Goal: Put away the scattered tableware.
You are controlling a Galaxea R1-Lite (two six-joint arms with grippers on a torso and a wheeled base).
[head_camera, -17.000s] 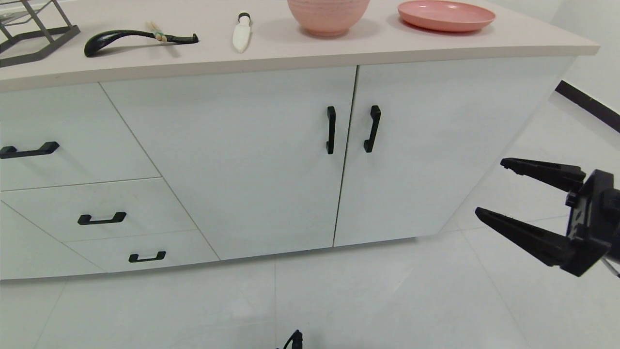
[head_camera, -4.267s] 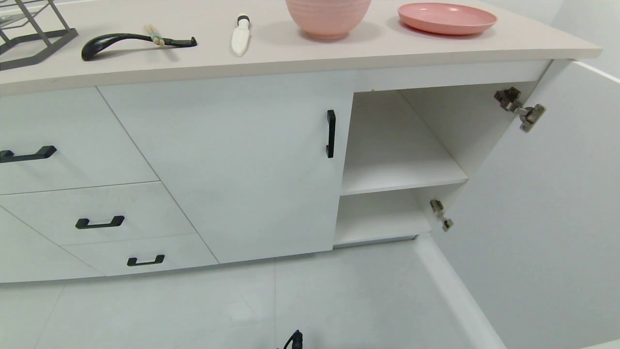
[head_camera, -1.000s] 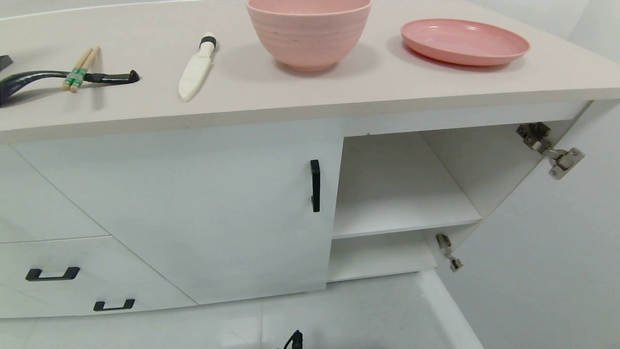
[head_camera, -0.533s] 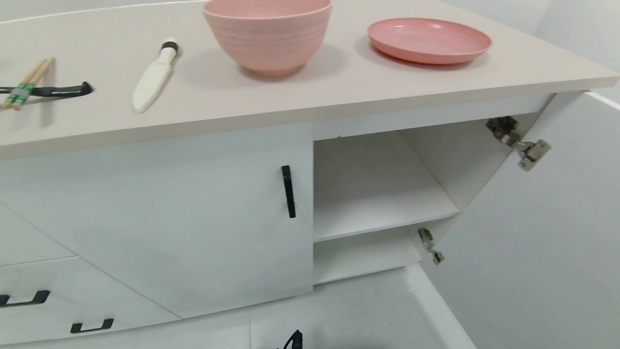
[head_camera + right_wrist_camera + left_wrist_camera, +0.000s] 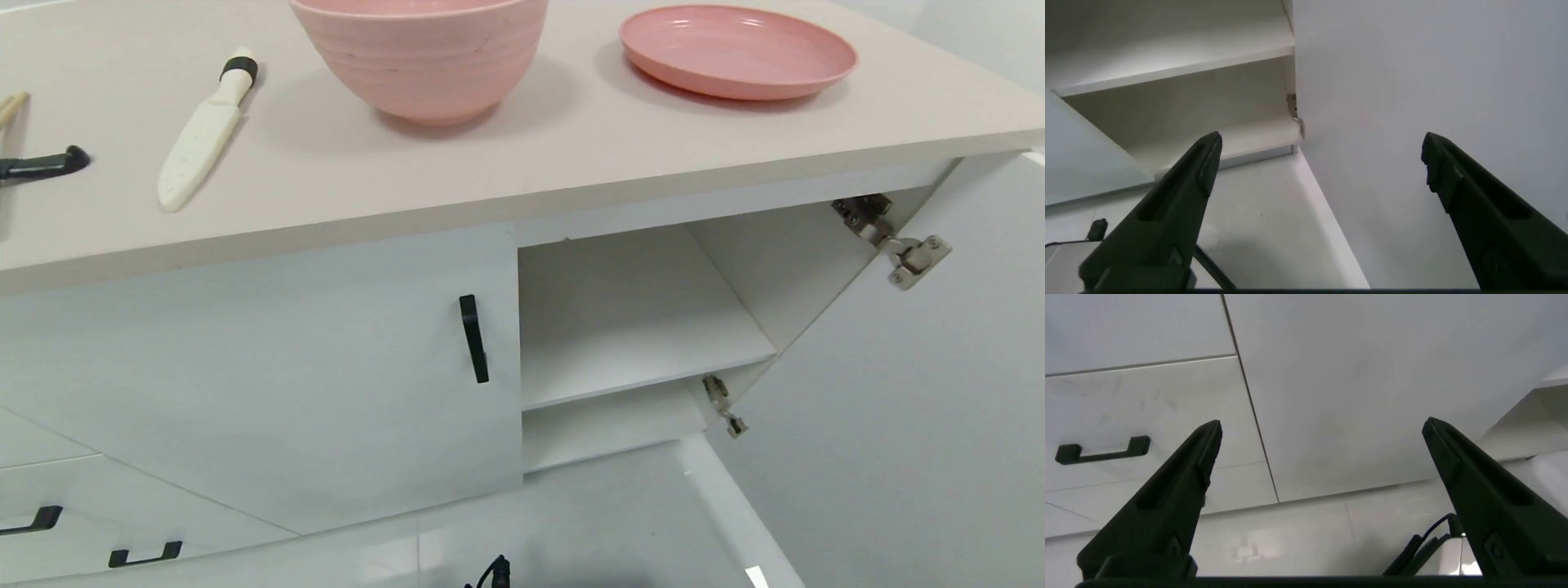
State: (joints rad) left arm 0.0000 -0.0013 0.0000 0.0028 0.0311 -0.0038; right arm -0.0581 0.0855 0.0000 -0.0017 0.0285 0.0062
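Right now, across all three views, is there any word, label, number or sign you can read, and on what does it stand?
None can be read. The pink bowl, pink plate, white knife, countertop, closed cabinet door and open cabinet door show no lettering, numbers or signs.

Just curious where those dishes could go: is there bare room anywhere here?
The open cupboard's upper shelf and lower shelf are bare. The counter is free along its front edge; knife, bowl and plate crowd it behind.
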